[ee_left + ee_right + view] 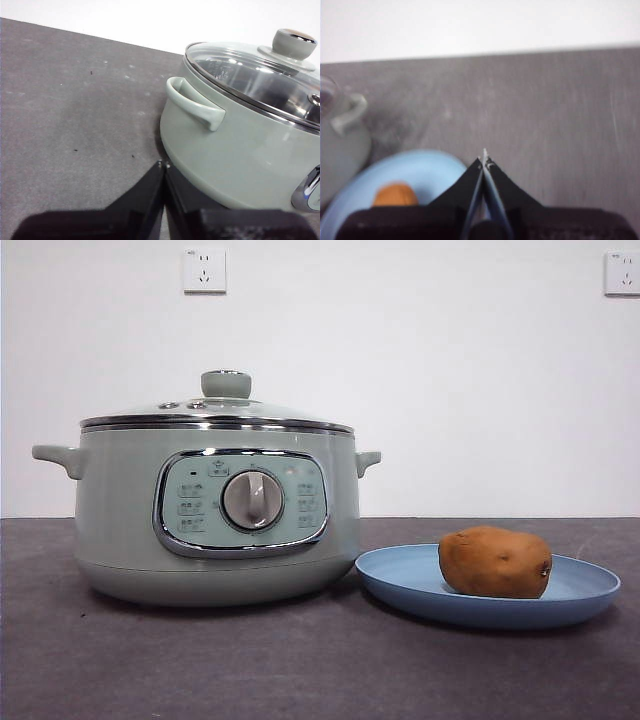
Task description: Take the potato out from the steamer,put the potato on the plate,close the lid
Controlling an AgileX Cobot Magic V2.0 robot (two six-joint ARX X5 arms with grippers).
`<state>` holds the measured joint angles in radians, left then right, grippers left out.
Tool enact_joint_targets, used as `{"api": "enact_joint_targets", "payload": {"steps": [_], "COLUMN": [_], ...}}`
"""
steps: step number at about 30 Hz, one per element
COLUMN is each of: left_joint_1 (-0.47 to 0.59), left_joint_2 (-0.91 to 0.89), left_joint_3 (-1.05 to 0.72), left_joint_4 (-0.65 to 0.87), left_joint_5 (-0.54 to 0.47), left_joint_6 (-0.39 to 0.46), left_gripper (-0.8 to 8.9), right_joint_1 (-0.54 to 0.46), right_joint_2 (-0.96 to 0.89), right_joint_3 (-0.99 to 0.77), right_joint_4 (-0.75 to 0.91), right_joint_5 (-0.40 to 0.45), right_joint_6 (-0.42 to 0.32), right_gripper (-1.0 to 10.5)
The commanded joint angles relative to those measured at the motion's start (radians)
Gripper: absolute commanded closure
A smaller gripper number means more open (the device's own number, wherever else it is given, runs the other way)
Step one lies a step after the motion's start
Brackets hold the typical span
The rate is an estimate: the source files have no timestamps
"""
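Note:
The sage-green steamer (215,510) stands on the table at the left with its glass lid (215,412) sitting closed on the chrome rim. The brown potato (495,562) lies on the light-blue plate (400,575) to the steamer's right. My left gripper (163,165) is shut and empty, beside the steamer's side handle (196,102); the lid shows there too (260,70). My right gripper (484,156) is shut and empty, above the table by the plate (420,167), where the potato (395,195) shows. Neither arm shows in the front view.
The table is dark grey. A white wall with two sockets (204,270) stands behind it. The steamer's front panel carries a silver dial (252,500).

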<state>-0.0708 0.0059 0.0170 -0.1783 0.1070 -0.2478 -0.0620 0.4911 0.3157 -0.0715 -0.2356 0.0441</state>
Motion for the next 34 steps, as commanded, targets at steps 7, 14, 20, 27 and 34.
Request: {"api": "enact_joint_targets", "payload": {"steps": [7, 14, 20, 27, 34], "left_joint_1": [0.003, 0.003, 0.003, 0.003, 0.003], "left_joint_2": [-0.003, -0.003, -0.003, -0.003, -0.003], "left_joint_3": [-0.013, -0.013, -0.013, -0.013, -0.013], "left_joint_4": [0.002, 0.002, 0.002, 0.002, 0.002], "left_joint_5": [-0.002, -0.002, -0.002, -0.002, -0.002], "left_joint_6": [-0.003, -0.003, -0.003, -0.003, -0.003], "left_gripper": [8.17, 8.17, 8.17, 8.17, 8.17], "right_joint_1": [-0.016, -0.016, -0.015, -0.015, -0.015], "right_joint_2": [-0.277, -0.435, -0.49, -0.478, -0.467], "right_joint_3": [-0.303, -0.311, -0.311, -0.311, -0.311], "right_joint_4": [0.051, -0.074, -0.098, -0.093, -0.093], "right_joint_5": [0.001, 0.008, 0.033, 0.033, 0.033], "right_joint_6": [0.148, 0.149, 0.15, 0.15, 0.149], "right_gripper": [9.5, 9.5, 9.5, 9.5, 9.5]}}
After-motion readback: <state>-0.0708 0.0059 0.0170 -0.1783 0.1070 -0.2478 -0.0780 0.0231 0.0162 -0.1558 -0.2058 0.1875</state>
